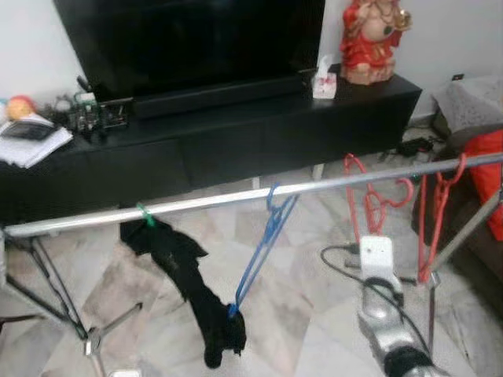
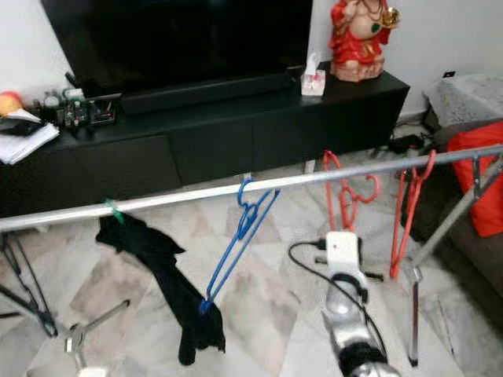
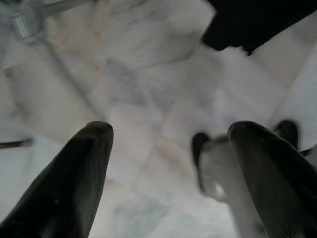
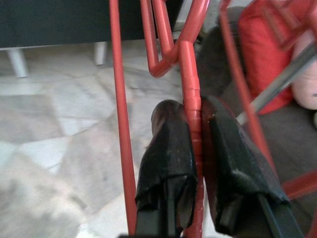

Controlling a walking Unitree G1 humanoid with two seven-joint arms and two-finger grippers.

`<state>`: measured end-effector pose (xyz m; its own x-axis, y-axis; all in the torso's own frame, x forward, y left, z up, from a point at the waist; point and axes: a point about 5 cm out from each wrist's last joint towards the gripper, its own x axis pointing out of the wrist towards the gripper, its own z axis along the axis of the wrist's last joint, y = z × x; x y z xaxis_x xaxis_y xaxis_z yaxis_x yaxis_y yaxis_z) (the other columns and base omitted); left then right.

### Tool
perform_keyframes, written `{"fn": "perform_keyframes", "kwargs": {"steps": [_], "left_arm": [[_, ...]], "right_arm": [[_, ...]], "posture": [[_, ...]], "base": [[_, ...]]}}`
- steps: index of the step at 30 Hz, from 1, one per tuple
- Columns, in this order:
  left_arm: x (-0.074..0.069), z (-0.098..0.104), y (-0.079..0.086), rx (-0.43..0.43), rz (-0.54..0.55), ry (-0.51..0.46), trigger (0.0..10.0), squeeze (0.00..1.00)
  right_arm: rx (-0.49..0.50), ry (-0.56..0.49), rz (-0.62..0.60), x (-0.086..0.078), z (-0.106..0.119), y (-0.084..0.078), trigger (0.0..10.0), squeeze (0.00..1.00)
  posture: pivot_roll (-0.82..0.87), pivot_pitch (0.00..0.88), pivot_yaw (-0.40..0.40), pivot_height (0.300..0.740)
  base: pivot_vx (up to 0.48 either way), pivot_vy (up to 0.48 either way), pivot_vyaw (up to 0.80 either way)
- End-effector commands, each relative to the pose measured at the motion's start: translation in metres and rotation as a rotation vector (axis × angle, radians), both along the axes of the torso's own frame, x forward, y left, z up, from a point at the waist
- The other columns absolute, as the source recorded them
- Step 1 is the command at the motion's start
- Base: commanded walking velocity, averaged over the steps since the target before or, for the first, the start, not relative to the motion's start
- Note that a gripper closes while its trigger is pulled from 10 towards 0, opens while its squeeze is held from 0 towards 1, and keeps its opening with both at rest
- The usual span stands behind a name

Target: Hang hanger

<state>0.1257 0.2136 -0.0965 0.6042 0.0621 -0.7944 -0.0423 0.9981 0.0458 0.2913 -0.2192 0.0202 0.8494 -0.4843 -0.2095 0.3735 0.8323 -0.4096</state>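
A silver rail (image 1: pixel 204 203) runs across the room on a stand. My right gripper (image 4: pixel 196 144) is shut on the stem of a red hanger (image 4: pixel 190 74). In the eye views that red hanger (image 1: pixel 369 196) sits just ahead of my right wrist (image 1: pixel 377 258), with its hook below the rail. A second red hanger (image 1: pixel 434 220) hangs further right. A blue hanger (image 1: pixel 263 243) hangs mid-rail. My left gripper (image 3: pixel 171 148) is open and points down at the marble floor.
A black garment (image 1: pixel 185 275) hangs from a green hanger (image 1: pixel 145 214) on the rail's left part. The rack's legs (image 1: pixel 86 334) spread at lower left. Behind stand a black TV cabinet (image 1: pixel 236 133) and a red statue (image 1: pixel 371 39); a sofa with red cloth (image 1: pixel 487 181) is at right.
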Motion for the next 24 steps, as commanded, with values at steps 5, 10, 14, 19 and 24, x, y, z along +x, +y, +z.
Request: {"fn": "perform_keyframes", "kwargs": {"steps": [5,10,14,19,24], "left_arm": [[-0.0056,0.0000,0.0103,0.026,0.006,0.020,10.0,0.00],[-0.0049,0.0000,0.0094,0.024,0.005,0.019,10.0,0.00],[-0.0048,0.0000,0.0094,0.024,0.005,0.019,10.0,0.00],[-0.0045,-0.0003,0.0074,0.022,0.001,0.020,10.0,0.00],[-0.0051,-0.0006,0.0072,0.024,0.000,0.022,10.0,0.00]], "right_arm": [[0.009,-0.045,0.030,0.0086,0.0086,0.0091,10.0,0.00],[0.008,-0.057,0.023,0.0090,0.0100,0.0077,10.0,0.00],[0.008,-0.057,0.023,0.0090,0.0100,0.0076,10.0,0.00],[0.009,-0.084,0.029,0.0103,0.0132,0.0089,10.0,0.00],[0.014,-0.059,0.050,0.0122,0.0121,0.0102,10.0,0.00]], "posture": [[-0.08,0.000,0.037,0.740],[-0.08,0.000,0.037,0.740],[-0.08,0.000,0.037,0.740],[-0.08,0.000,0.037,0.740],[-0.08,0.000,0.036,0.740]], "base": [[0.000,0.000,0.00],[0.000,0.000,0.00],[0.000,0.000,0.00],[0.000,0.000,0.00],[0.000,0.000,0.00]]}}
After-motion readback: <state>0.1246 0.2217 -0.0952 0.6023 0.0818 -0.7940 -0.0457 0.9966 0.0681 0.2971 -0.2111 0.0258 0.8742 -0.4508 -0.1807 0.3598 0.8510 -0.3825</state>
